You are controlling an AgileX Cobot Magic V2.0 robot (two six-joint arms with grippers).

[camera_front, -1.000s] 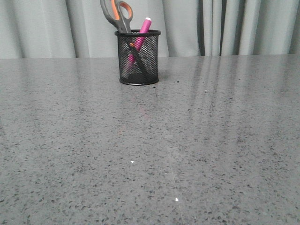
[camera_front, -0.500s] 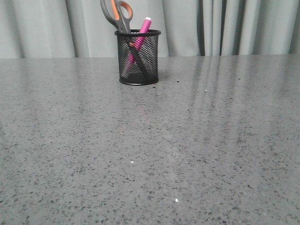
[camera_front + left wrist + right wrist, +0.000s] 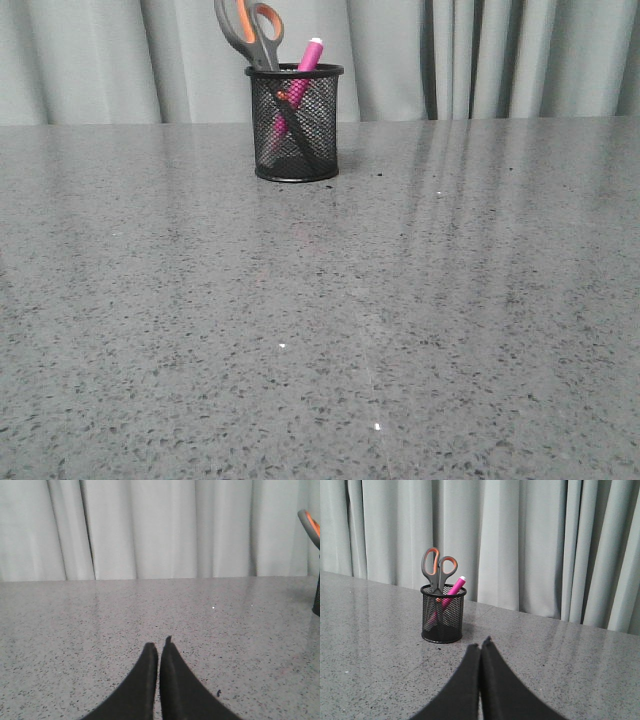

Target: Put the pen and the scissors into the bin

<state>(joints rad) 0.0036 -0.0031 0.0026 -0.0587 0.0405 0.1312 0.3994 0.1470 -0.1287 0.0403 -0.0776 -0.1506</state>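
Black wire-mesh bin point(image 3: 295, 122) upright at far side of grey speckled table point(image 3: 320, 330). Pink pen point(image 3: 297, 88) and grey orange-looped scissors point(image 3: 252, 32) stand inside, crossed. Left gripper point(image 3: 159, 649) and right gripper point(image 3: 481, 644) closed, empty, well apart from bin. Looks finished; best keep arms clear, avoid nudging bin.

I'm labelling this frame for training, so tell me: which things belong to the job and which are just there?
Job: pen, scissors, both standing in the bin; left gripper and right gripper, both shut and holding nothing.
Just there: table, curtain.
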